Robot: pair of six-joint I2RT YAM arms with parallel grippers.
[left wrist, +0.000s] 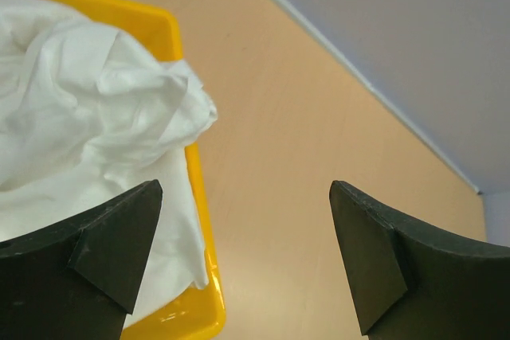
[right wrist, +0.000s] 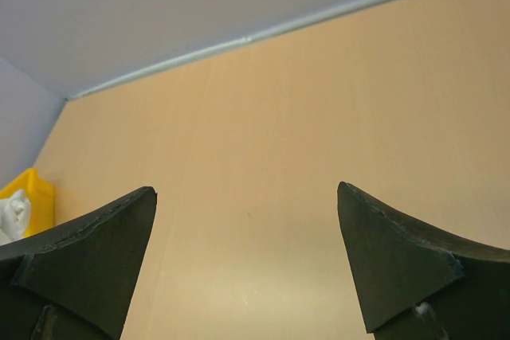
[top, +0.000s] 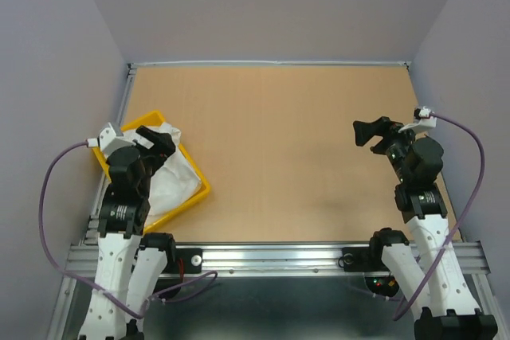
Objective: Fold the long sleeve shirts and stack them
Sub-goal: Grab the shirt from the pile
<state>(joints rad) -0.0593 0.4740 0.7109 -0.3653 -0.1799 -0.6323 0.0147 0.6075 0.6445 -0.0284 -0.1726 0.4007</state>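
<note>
Two black two-finger hands stand with their jaws spread wide, and neither grips anything. The left hand (top: 159,142) hangs over the far end of a yellow plastic tray (top: 204,189), which sits on the left side of the tan wooden bench (top: 295,157), near the arm's base. A crumpled white thin-fabric shirt (top: 177,171) lies bunched inside that tray, directly beneath and just beside the left hand. How many garments make up the heap cannot be told.

In the left wrist view the shirt (left wrist: 88,101) fills the area beyond and under one finger (left wrist: 111,244), and a fold of it lies over the tray's rim (left wrist: 177,33). The other finger stands over bare bench. The cloth does not touch the finger.

The right hand (top: 373,133) hovers above bare wood on the right side of the bench, well apart from the shirt. In its wrist view only a corner of the tray (right wrist: 36,189) and a scrap of white cloth show at the far left edge.
</note>
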